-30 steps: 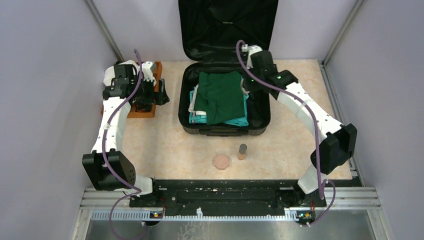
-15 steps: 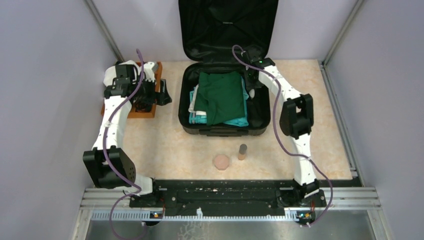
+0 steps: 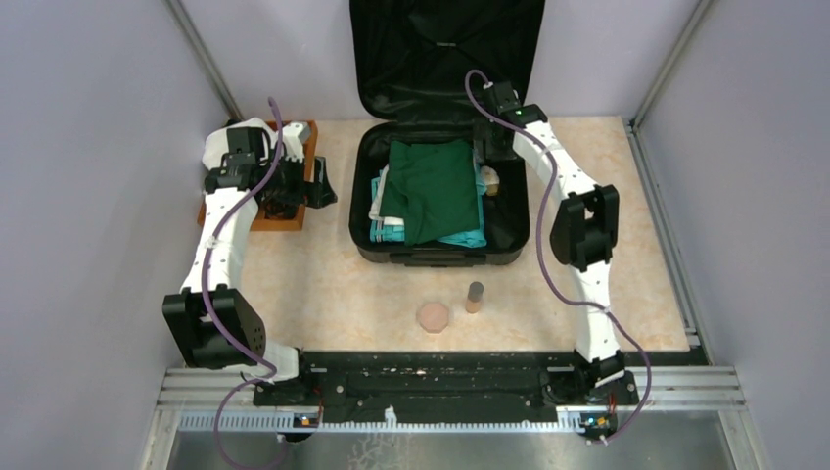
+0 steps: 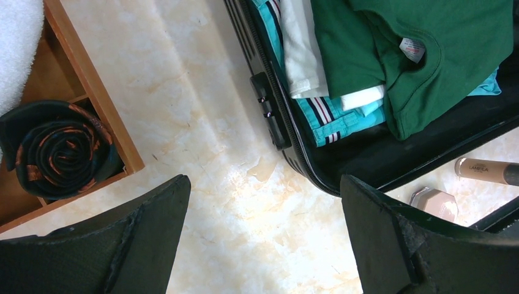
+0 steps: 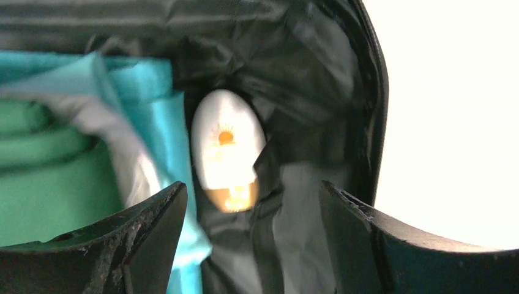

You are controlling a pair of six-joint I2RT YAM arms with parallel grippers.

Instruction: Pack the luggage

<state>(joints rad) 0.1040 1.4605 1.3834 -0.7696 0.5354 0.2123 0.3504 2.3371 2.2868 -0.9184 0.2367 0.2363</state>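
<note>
At the far middle of the table, the luggage [image 3: 440, 257] stands open, its lid upright against the back wall. Folded clothes, a green shirt [image 3: 431, 186] on top, fill most of it, and a small white bottle [image 5: 225, 147] lies beside them on the right. A pink compact [image 3: 433, 316] and a small tube [image 3: 475, 296] lie on the table in front, and a rolled dark cloth [image 4: 58, 150] sits in the wooden tray [image 3: 279, 220], so packing looks partly done. The right arm reaches over the case's far right corner, its end effector [image 5: 251, 187] spread apart above the bottle, gripping nothing. The left end effector [image 4: 263, 180] hangs near the tray, wide apart and empty.
</note>
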